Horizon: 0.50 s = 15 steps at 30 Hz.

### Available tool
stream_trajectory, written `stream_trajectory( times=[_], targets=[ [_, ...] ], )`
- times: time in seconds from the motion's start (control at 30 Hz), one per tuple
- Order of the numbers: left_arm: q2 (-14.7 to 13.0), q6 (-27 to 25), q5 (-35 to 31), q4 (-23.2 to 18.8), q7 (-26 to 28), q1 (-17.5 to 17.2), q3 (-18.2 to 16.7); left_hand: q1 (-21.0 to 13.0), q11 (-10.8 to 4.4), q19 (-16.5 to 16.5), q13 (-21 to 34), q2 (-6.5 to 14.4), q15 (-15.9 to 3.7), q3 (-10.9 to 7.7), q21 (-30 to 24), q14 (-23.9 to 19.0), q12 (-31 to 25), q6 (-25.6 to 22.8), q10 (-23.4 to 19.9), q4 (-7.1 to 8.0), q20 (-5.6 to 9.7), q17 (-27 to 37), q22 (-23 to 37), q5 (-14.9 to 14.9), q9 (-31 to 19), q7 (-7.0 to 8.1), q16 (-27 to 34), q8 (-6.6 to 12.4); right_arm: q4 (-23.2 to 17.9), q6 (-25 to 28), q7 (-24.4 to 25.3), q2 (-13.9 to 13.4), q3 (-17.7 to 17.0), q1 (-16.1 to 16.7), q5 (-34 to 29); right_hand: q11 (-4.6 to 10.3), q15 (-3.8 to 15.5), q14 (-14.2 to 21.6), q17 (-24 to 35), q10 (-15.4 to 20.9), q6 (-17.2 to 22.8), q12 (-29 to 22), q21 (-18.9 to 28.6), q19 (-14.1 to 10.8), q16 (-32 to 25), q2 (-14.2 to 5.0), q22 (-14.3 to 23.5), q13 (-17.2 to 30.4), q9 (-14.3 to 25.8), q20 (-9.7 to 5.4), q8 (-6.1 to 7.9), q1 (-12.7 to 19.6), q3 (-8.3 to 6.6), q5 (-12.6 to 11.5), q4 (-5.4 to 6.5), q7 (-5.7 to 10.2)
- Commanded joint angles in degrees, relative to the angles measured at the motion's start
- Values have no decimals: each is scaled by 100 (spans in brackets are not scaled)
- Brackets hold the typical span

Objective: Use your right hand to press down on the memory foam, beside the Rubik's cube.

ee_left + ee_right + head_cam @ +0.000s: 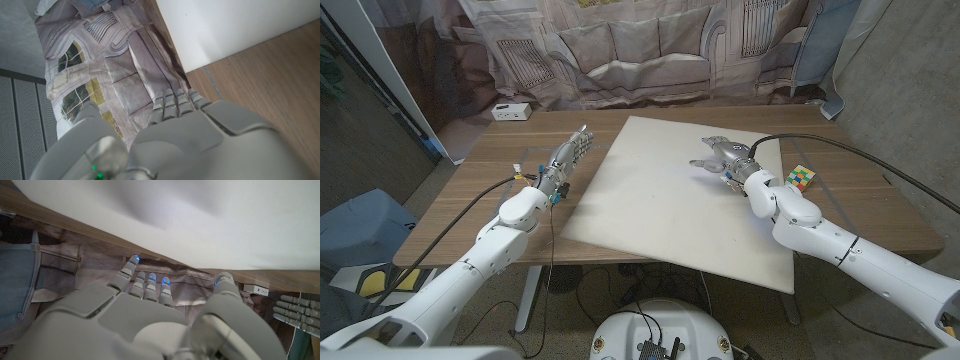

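Your right hand [722,157] is over the white memory foam sheet [660,190], with its fingers spread apart and nothing in them. It sits near the far right part of the foam. From the head view you can tell that the palm is not touching the foam but is above it.

The Rubik's cube [802,177] is on the wooden table [880,215], just beside the foam's right edge and close to your right wrist. The foam itself lies across the middle of the table, and its near corner sticks out past the table's edge.

To do this step well, keep the fingers loose and wide — a big flat palm pushes the foam best. Come straight down, not sideways, so the sheet does not slide. Stay on the side by the cube, but do not bump the cube with your wrist or arm. Push slowly — soft foam sinks a little at a time.

Your left hand [565,160] is above the table, just beside the foam's left edge, fingers straight and holding nothing. Leave it there, out of the way.
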<state>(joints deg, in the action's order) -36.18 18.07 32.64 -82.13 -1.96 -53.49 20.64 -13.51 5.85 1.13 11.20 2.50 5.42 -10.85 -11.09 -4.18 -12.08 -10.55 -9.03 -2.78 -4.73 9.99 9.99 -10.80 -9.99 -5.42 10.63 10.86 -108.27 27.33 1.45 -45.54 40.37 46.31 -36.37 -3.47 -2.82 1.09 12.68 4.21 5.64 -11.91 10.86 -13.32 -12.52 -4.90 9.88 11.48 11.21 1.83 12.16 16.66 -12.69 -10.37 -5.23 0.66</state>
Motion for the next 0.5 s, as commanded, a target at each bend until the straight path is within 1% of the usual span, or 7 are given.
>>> stream_trajectory(
  times=[0.03,0.17,0.3,0.33,0.4,0.5],
  targets=[
    [19,23,-1,35,-6,25,5,8,16,-31,12,37,23,-23,-31,-53,-49,-79,-75,-35,37,26,30,0,-28,0,28,24,28,-332,622,89,-260,213,572,-31,8,139,-3,230,466,-105,50,-79,-42,21,7,9,13,-22,152,-95,13,-23,28,-22],
    [35,41,3,48,5,25,0,9,16,-34,12,39,21,-23,-32,-74,-51,-91,-83,-38,31,26,30,0,-28,-7,34,26,10,-390,704,75,-287,238,663,-34,12,182,-17,316,463,-128,59,-114,-44,32,6,11,16,-27,135,-88,8,-32,7,-35],
    [63,44,21,96,-17,50,12,10,21,-53,12,40,20,-23,-38,-84,-54,-104,-95,-41,32,26,30,1,-28,-10,36,28,25,-549,790,75,-362,275,864,-52,2,204,-28,323,280,-115,63,-141,-38,38,5,12,14,-42,43,-89,3,-39,-9,-54],
    [76,46,30,119,-36,65,20,10,18,-56,12,41,16,-23,-39,-92,-57,-101,-104,-43,35,26,30,1,-28,-4,38,26,52,-660,868,98,-428,313,998,-74,2,209,-30,303,235,-102,69,-162,-36,38,5,12,13,-56,20,-93,2,-41,-11,-71],
    [87,54,30,137,-43,76,25,10,22,-59,12,41,12,-24,-40,-93,-57,-101,-105,-43,34,26,30,1,-28,-10,38,25,75,-763,931,113,-480,342,1131,-68,12,225,-35,284,102,-85,79,-200,-34,40,4,11,10,-68,-39,-91,-2,-44,-21,-78],
    [98,72,30,170,-59,91,30,10,20,-62,12,42,22,-24,-41,-94,-59,-106,-111,-45,37,26,29,1,-28,-6,37,26,115,-903,1034,136,-542,386,1296,8,15,262,-43,295,-66,-75,84,-238,-36,46,3,9,4,-71,-106,-89,-7,-47,-37,-69]
  ],
)
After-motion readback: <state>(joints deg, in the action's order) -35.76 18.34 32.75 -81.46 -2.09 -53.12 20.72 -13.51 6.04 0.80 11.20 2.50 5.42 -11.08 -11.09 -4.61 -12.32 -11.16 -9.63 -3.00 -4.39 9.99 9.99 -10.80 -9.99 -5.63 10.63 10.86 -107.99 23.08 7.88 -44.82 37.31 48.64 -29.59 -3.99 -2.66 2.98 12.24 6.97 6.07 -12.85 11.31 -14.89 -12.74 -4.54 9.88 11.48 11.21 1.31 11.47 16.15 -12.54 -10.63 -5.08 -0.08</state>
